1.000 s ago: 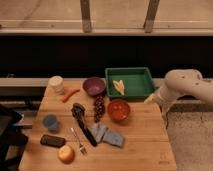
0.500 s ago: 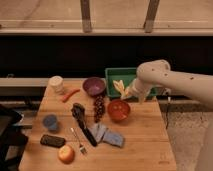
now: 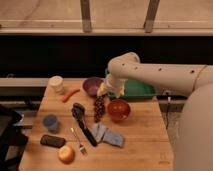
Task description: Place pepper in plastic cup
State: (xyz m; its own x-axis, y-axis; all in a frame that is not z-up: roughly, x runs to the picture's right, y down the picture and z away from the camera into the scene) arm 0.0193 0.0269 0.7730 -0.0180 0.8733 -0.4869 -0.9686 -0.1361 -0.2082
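Gripper (image 3: 104, 91): hung over the back half of the table (image 3: 145, 150), between the purple bowl (image 3: 92, 86) and the green tray (image 3: 139, 90), well above the grapes (image 3: 99, 107).
Jaws: spread wide, holding nothing.
Arm (image 3: 160, 76): reached in from the right, across the tray.
Pepper (image 3: 70, 94): lay on the table at back left, just in front of the cream cup (image 3: 56, 83) and left of the purple bowl.
Blue cup (image 3: 50, 121): stood upright near the left edge, in front of the pepper and apart from it.
Red bowl (image 3: 119, 109): sat right of the grapes.
Front: black tool (image 3: 82, 121), fork (image 3: 78, 141), blue cloth (image 3: 108, 135), apple (image 3: 66, 154), dark block (image 3: 52, 141).
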